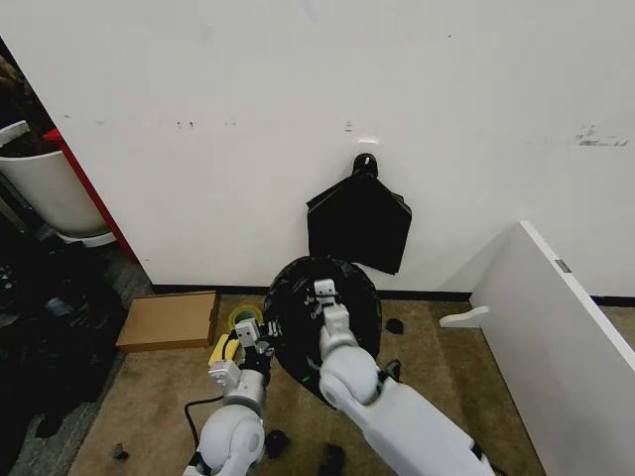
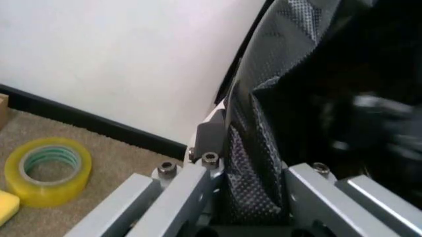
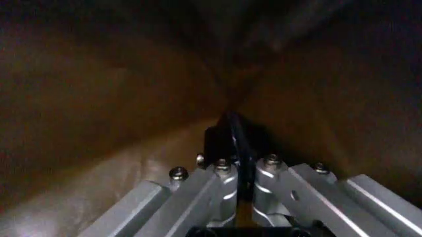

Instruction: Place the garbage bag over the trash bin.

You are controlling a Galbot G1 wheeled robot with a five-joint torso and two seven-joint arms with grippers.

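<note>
Robot body: two white arms with metal grippers.
Arm shells are glossy white and rounded, with black joints; a black cable loops beside the left arm. The left gripper [image 2: 254, 197] and right gripper [image 3: 240, 185] have silver-grey bars fixed with small round screws and dark fingertips.

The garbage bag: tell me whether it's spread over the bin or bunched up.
Spread: in the head view the garbage bag forms a round black hollow hiding the bin, both grippers at it.
</note>
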